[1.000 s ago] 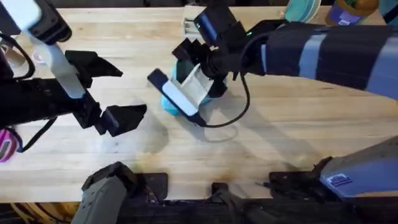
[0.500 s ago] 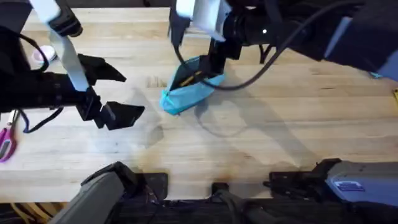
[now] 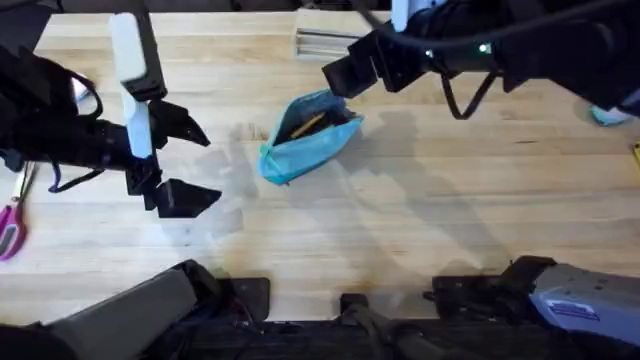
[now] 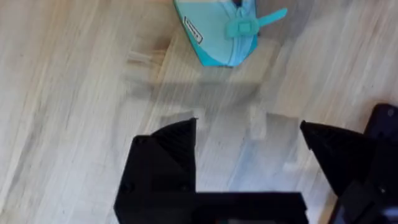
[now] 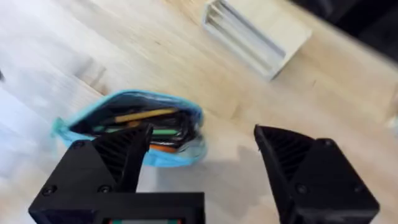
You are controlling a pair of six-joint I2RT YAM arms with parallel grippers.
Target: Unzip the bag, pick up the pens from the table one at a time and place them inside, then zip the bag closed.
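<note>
pink-handled scissors (image 3: 10,232), grooved wooden block (image 5: 256,36)

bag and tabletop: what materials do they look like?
The bag: soft turquoise fabric, matte; it sags and creases, with a matching zipper pull seen from the left wrist. The table: light wood, likely butcher block; plank seams and grain show, with a slight satin sheen.

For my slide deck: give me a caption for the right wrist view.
Open right tool above the unzipped turquoise bag, pens visible inside, on the wooden table.
</note>
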